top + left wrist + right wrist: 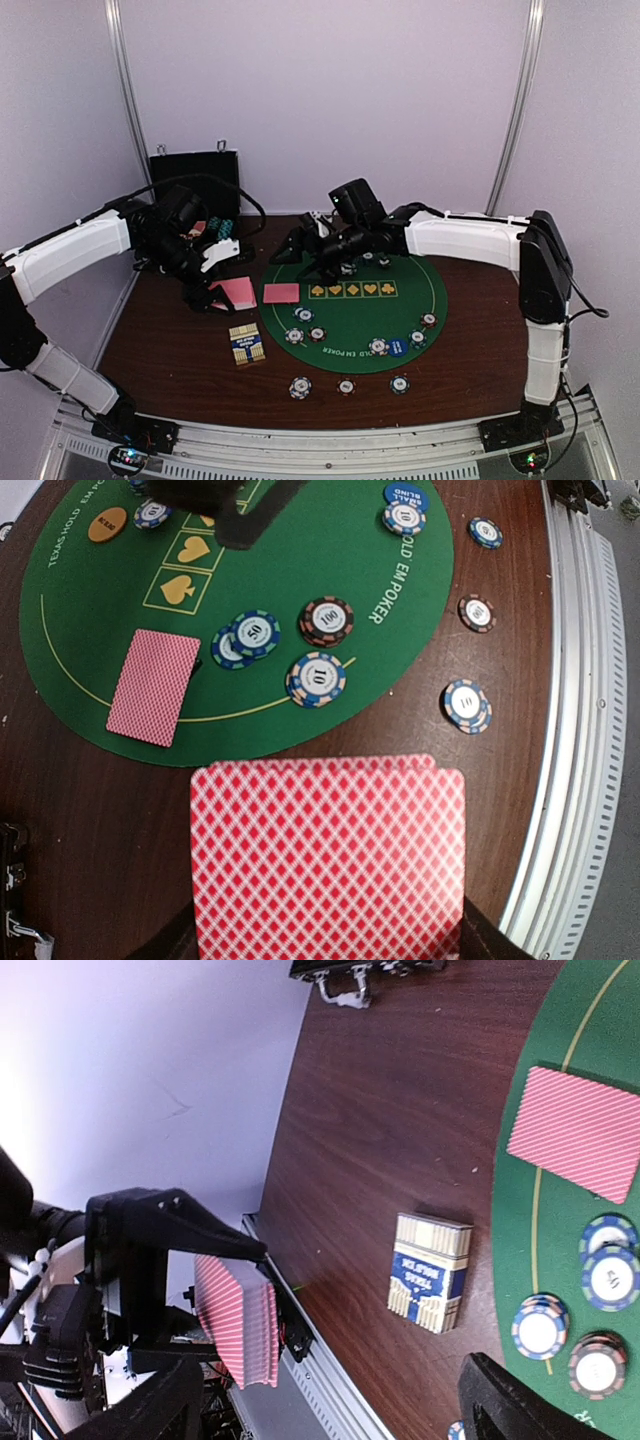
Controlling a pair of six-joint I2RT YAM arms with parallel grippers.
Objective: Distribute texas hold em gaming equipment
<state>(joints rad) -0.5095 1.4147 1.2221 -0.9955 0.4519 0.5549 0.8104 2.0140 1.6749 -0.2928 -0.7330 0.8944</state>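
Gripping pink-backed deck (328, 865): left gripper (207, 290), clamped on it, deck held above bare wood just left of green mat (405, 305). Single card (281, 292) face down on mat's left edge. Poker chips (318, 676) in small stacks on mat's near half, more on wood toward rail. Right gripper (298, 262) over mat's far-left rim, fingers wide apart, nothing between. Card box (246, 344) flat on wood beside mat.

White shells (70, 250), black joints (545, 268), cables (588, 303), seemingly black left hand (218, 292)
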